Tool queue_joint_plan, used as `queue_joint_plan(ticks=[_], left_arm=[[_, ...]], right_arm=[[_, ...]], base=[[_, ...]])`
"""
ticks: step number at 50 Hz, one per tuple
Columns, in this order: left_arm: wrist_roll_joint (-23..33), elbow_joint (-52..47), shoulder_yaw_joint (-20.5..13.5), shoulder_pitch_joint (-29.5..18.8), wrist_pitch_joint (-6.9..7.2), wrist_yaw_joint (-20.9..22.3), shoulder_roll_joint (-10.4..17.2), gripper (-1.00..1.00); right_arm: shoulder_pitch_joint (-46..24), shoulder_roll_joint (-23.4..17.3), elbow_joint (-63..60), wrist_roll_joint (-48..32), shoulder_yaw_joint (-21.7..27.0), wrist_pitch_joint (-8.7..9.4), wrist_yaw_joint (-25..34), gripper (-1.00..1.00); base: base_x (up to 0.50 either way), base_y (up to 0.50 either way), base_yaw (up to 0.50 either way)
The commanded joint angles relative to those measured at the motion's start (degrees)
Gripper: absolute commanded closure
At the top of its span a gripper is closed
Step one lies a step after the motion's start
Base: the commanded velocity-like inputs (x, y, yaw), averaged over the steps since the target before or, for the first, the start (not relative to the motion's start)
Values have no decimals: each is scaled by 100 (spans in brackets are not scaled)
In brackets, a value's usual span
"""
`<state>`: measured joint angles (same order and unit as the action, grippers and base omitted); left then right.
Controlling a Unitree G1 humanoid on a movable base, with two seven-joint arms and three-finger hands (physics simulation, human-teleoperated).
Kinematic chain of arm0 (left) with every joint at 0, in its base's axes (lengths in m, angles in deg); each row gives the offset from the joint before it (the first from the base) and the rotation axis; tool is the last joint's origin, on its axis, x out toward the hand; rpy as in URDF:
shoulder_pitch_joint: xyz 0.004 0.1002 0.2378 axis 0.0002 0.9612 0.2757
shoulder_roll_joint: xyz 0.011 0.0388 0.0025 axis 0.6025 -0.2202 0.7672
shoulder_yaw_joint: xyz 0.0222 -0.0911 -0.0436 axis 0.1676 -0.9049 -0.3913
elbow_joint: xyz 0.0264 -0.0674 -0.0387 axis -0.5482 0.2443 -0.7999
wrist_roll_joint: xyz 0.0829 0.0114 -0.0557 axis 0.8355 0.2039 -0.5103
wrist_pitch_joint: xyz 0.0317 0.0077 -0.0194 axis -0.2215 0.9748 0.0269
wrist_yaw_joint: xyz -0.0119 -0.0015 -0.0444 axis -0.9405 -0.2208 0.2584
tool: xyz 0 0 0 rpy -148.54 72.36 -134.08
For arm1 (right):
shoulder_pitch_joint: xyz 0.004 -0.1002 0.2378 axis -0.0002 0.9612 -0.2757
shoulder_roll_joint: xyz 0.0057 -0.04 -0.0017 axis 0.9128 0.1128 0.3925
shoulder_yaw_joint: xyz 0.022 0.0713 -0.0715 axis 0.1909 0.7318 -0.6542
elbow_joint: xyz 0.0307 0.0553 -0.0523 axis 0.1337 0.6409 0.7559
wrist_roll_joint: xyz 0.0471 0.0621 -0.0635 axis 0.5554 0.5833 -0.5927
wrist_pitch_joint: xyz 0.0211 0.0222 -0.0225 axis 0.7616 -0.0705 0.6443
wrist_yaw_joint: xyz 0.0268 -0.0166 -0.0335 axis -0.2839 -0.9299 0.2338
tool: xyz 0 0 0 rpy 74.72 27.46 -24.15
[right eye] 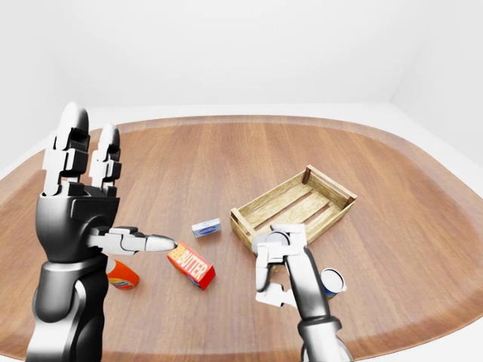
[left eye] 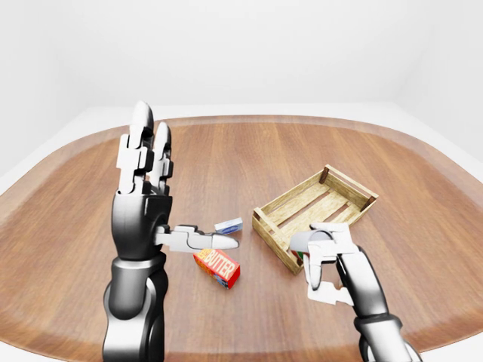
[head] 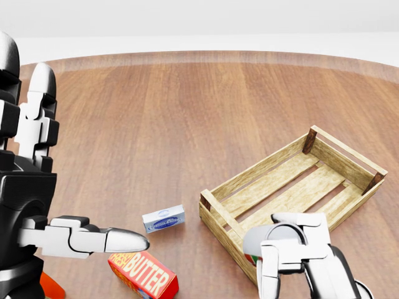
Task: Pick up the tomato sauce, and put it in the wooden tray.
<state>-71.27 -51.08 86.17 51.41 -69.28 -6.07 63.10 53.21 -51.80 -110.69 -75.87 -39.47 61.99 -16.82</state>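
While the left hand [left eye: 143, 215] is hanging spread and idle above the butter box [left eye: 217, 268], the right hand [head: 288, 256] is gripping the tomato sauce [head: 250, 258] and lifting it at the near edge of the wooden tray [head: 349, 163], apparently to clear the rim.

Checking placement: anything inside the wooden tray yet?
The wooden tray shows only bare slats. The right hand, gripping a can, covers its near corner, so that spot stays unseen.
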Motion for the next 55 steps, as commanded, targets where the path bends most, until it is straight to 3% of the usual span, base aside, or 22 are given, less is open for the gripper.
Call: queue_joint_plan(ticks=[1,9,15,22,29,34,46,51,55], left_arm=[[3,49,16,19,0,-4,-6,-100],[-10,45,0,-5,0,-4,-4,-100],[-21,51,-16,-16,0,-3,1,-100],[-10,129,-5,2,0,3,-2,-100],[-10,74,-6,11,0,0,0,-100],[-9,89,-7,8,0,4,1,-100],[-15,182,-33,-20,0,8,3,-100],[6,149,15,0,0,6,-1,-100],[-9,156,-9,-9,0,14,-2,-100]], right_arm=[[-91,-203,-1235,-637,-198,1,331,100],[-1037,-236,-1435,-1141,-27,1,1024,100],[-2481,-511,-1178,-1861,346,1,2120,100],[-3430,-658,-135,-2461,834,1,3051,100],[-4070,-701,1006,-2597,1303,1,3548,100],[-4426,-741,1905,-2400,1636,1,3490,100],[-5468,-1113,3714,-1760,1746,1,3240,100],[-6004,-995,4656,-1150,1921,1,2524,100],[-6212,-871,5498,-562,2023,1,1619,100]], base=[[0,0,0],[0,0,0],[0,0,0],[0,0,0],[0,0,0],[0,0,0],[0,0,0],[0,0,0],[0,0,0]])
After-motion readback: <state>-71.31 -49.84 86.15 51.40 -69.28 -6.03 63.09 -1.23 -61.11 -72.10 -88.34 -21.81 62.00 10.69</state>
